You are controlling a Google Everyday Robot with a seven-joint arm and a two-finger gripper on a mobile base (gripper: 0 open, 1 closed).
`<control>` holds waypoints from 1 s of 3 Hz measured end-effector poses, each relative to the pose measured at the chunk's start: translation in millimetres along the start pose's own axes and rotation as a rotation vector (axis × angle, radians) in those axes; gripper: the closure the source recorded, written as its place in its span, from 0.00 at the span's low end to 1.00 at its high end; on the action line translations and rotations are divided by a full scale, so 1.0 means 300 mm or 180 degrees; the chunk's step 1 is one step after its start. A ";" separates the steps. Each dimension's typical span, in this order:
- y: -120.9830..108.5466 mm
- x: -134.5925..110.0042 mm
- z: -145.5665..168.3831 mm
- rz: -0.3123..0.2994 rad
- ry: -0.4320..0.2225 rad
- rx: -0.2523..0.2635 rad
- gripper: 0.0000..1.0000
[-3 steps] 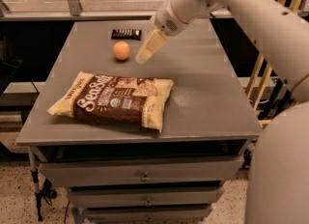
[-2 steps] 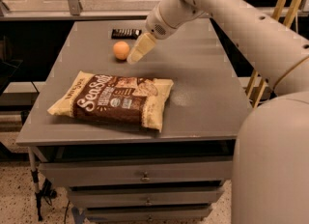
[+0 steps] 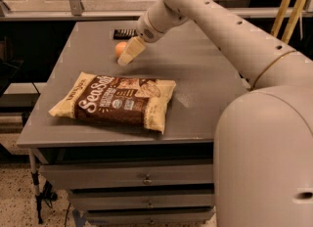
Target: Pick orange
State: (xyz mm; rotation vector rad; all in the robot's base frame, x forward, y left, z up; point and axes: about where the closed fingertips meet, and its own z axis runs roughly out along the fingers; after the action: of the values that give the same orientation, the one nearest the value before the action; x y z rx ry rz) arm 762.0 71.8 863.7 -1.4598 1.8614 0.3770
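The orange (image 3: 120, 48) is a small round fruit on the grey table (image 3: 205, 74), toward the far left. My gripper (image 3: 128, 55) reaches down from the right and its cream-coloured fingers cover the orange's right side. The gripper's tips sit just in front of and beside the fruit, close to the tabletop.
A brown and cream snack bag (image 3: 117, 100) lies flat near the table's front. A small dark rectangular bar (image 3: 124, 34) lies at the back edge behind the orange. My arm (image 3: 220, 30) crosses the table's right half. Drawers (image 3: 142, 178) sit below the tabletop.
My gripper has moved left and a little down, from beside the orange to partly overlapping it. The orange, bag and bar have not moved.
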 end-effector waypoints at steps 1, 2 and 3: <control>0.007 -0.002 0.045 0.0012 0.0008 -0.0049 0.00; 0.019 -0.001 0.071 0.0010 0.0035 -0.0105 0.19; 0.028 0.000 0.085 0.0005 0.0065 -0.0142 0.42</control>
State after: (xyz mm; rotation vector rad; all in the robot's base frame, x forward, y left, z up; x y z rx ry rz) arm 763.3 90.2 844.5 -1.4971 1.8814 0.4083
